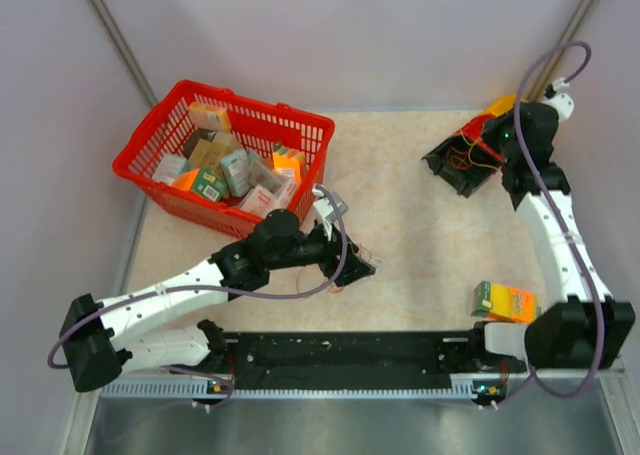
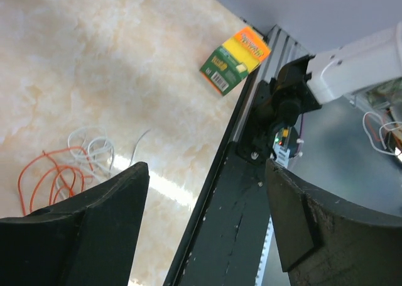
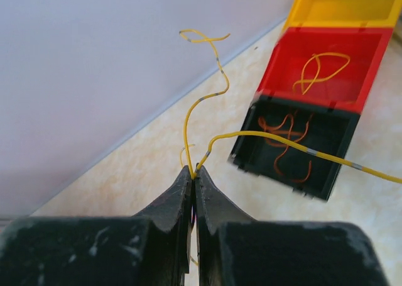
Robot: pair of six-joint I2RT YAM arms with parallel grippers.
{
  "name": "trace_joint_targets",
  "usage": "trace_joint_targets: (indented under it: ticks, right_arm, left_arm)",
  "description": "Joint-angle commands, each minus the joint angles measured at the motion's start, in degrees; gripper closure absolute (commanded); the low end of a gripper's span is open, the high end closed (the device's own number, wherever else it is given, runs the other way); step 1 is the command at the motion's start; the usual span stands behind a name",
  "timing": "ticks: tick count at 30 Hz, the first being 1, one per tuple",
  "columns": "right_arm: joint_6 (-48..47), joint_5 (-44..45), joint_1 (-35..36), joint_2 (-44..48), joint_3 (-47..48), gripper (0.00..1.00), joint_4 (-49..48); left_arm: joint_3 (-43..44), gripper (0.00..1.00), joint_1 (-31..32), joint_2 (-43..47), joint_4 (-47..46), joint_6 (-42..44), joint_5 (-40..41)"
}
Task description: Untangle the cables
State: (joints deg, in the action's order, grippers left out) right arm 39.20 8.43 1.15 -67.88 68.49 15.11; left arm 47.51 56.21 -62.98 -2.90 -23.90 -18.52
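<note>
Cables (image 2: 59, 170): a small tangle flat on the marbled table (image 2: 94, 60), at 8 o'clock in the left wrist view. Thin orange loops lie on the outside, with whitish loops touching them on the 3 o'clock side. The bundle's long axis runs roughly 9 to 3. One loose white end (image 2: 141, 145) points toward 1 o'clock.

Left gripper (image 2: 206, 173): jaws spread wide with nothing between them. It hangs well above the table, and the tangle lies beside its left finger (image 2: 107, 217).

Right gripper (image 3: 193, 171): jaws pressed together, pinching a yellow wire (image 3: 204, 100) at the tips. One strand climbs toward 12 o'clock and curls over at the top. The other runs out toward 3 o'clock, passing in front of the black bin (image 3: 292, 151). Dull grey bands mark both strands.

The right wrist view best shows the bin contents. There are orange wires in the black bin and a yellow loop in the red bin (image 3: 326, 69). The yellow bin (image 3: 345, 3) beyond them is cut off by the frame.

Top view: the tangle is barely a few hair-lines under the left gripper, near centre, and its colour is hard to make out there. A red basket (image 1: 260, 105) of boxes sits at 10 o'clock. A green-and-orange carton (image 1: 505, 301) lies at 4 o'clock, and the left wrist view also catches it by the black rail (image 2: 213, 236).
</note>
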Motion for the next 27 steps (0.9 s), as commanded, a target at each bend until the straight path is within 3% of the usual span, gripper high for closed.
trace_joint_targets:
  ticks: [1,8,11,21,27]
  right_arm:
    - [-9.6,3.9,-3.4,-10.8,4.9,1.0,-10.4]
    - [-19.4,2.9,-7.2,-26.0,8.3,1.0,-33.4]
    - [-24.9,2.6,-7.7,-32.8,11.5,1.0,-38.0]
    - [-43.6,5.2,-7.7,-49.7,25.0,1.0,-30.9]
    - [-41.1,0.2,-8.0,-52.1,24.2,1.0,-25.5]
  left_arm:
    - [-4.0,0.21,0.1,2.9,1.2,2.5,0.9]
    - [-6.5,0.2,0.0,5.4,1.8,3.1,1.4]
    - [-7.3,0.2,0.0,6.6,1.8,3.0,2.1]
    - [-9.3,0.2,-0.6,10.1,2.6,3.1,5.4]
    - [-9.2,0.19,-0.8,10.6,4.2,3.4,5.6]
